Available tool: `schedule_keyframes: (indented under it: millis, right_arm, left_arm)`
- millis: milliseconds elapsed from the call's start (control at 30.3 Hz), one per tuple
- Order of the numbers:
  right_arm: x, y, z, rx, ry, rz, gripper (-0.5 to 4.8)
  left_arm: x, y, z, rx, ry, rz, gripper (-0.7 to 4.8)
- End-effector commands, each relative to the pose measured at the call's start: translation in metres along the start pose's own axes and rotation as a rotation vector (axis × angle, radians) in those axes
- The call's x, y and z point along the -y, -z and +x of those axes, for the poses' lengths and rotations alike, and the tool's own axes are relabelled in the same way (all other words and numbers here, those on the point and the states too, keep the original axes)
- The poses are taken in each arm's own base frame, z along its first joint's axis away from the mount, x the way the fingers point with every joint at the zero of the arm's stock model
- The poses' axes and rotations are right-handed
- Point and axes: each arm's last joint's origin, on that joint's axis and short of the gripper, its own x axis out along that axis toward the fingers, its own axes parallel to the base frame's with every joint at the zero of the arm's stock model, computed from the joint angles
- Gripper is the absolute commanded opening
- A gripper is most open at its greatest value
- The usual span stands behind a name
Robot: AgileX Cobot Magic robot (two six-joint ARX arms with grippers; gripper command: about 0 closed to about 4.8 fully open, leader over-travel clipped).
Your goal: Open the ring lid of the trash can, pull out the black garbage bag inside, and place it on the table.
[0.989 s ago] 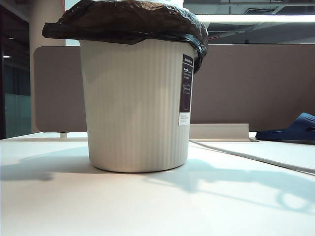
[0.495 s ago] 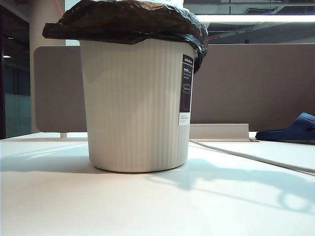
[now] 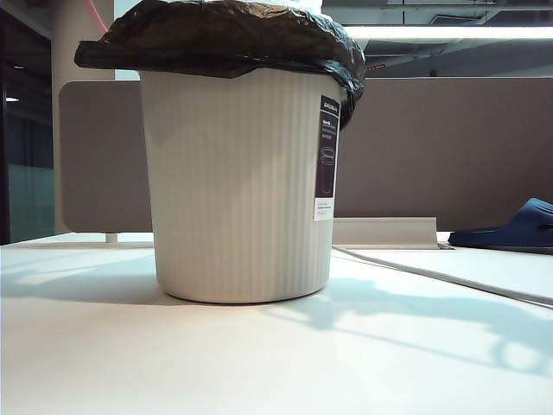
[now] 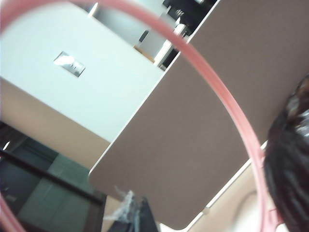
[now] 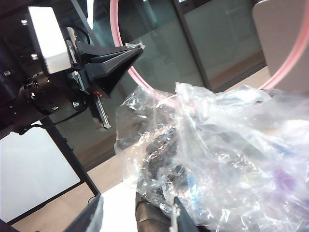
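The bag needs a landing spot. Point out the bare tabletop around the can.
Bare table runs wide in front of the trash can, and left of it. Right of the can it is tighter: a cable and a dark blue slipper. Above the rim it is crowded: black garbage bag, ring lid in the shut left gripper.

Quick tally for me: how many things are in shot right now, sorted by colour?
Black: 1, the black garbage bag
Cream-white: 1, the trash can
Pink: 1, the ring lid
Dark blue: 1, the slipper
Clear: 1, the crumpled plastic film
Total: 5
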Motion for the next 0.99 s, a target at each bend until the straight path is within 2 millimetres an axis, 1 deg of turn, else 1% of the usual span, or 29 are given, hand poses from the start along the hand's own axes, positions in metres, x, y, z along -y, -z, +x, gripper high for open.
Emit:
schedule_keyframes:
  millis: [33,132,363,429,495,627,726,824,989]
  right_arm:
    - [-0.003,-0.003,0.000,0.009,-0.006,-0.020,1.80]
    - [-0.002,-0.002,0.000,0.006,-0.004,-0.016,1.80]
    - [-0.002,-0.002,0.000,0.005,-0.004,-0.017,1.80]
    - [-0.002,-0.002,0.000,0.002,-0.001,-0.034,1.80]
    - [-0.001,-0.001,0.000,-0.002,0.016,-0.047,1.80]
    - [0.004,0.004,-0.001,-0.014,0.094,-0.072,1.80]
    - [0.007,0.007,-0.001,-0.027,0.144,-0.086,1.80]
    - [0.009,0.010,-0.002,-0.038,0.202,-0.096,1.80]
    - [0.008,0.008,-0.005,-0.060,0.330,-0.121,1.80]
  left_arm:
    - [-0.007,0.001,-0.002,0.005,-0.029,-0.002,-0.06]
    - [-0.012,0.004,-0.003,-0.003,-0.048,-0.011,-0.06]
    - [-0.019,0.001,-0.008,0.008,-0.068,-0.058,-0.06]
    - [-0.020,0.001,-0.010,0.013,-0.069,-0.101,-0.06]
    - [-0.022,0.000,-0.015,0.026,-0.063,-0.196,-0.06]
    - [-0.027,0.000,-0.031,0.046,-0.002,-0.334,-0.06]
    - [-0.030,0.001,-0.045,0.056,0.050,-0.371,-0.06]
    - [-0.032,0.002,-0.061,0.071,0.121,-0.444,-0.06]
    - [-0.036,0.004,-0.086,0.083,0.211,-0.574,-0.06]
